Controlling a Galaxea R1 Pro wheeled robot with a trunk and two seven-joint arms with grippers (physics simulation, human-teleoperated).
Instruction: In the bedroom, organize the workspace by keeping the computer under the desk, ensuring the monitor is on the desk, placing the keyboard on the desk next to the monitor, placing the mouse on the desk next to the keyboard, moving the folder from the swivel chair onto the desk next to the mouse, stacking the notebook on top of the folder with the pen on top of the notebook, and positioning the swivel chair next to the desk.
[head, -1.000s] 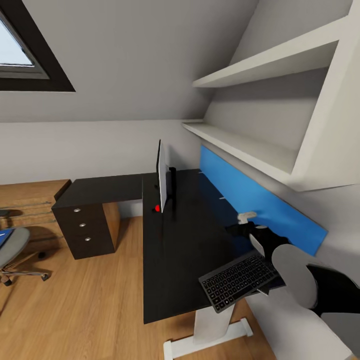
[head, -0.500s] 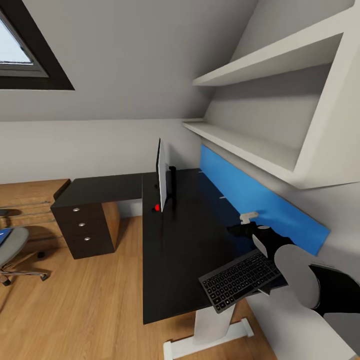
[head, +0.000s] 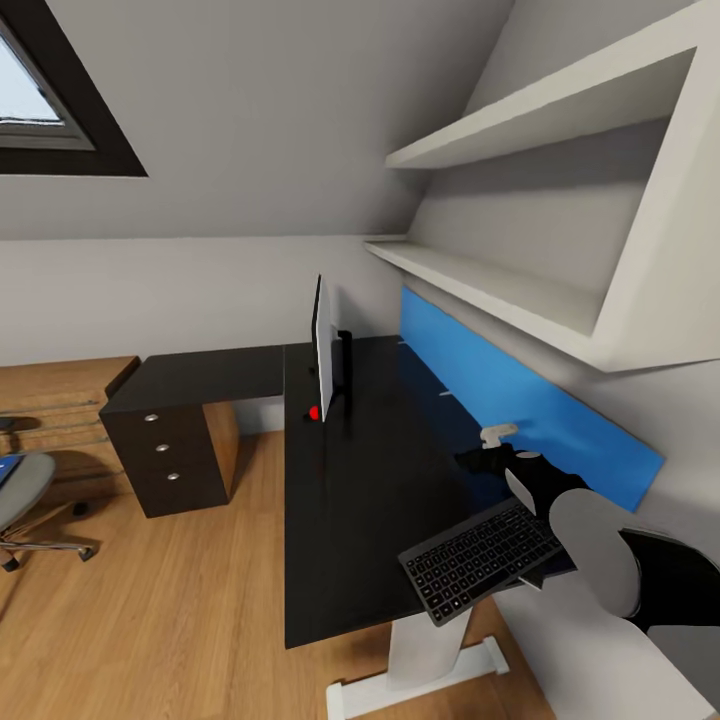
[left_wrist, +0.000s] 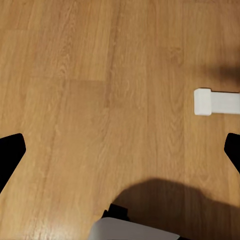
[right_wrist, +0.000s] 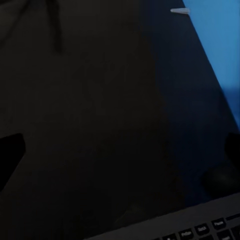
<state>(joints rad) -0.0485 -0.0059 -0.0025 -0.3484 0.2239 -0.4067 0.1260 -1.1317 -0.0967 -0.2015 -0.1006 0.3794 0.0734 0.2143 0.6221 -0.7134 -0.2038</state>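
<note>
Head view: right gripper (head: 520, 560) open and empty, keyboard lying on desk (head: 360, 500) near corner; left gripper state indeterminable.

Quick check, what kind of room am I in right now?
Probably an attic room set up as a home office: a sloped ceiling with a skylight, an L-shaped desk with a monitor, and wall shelves.
</note>
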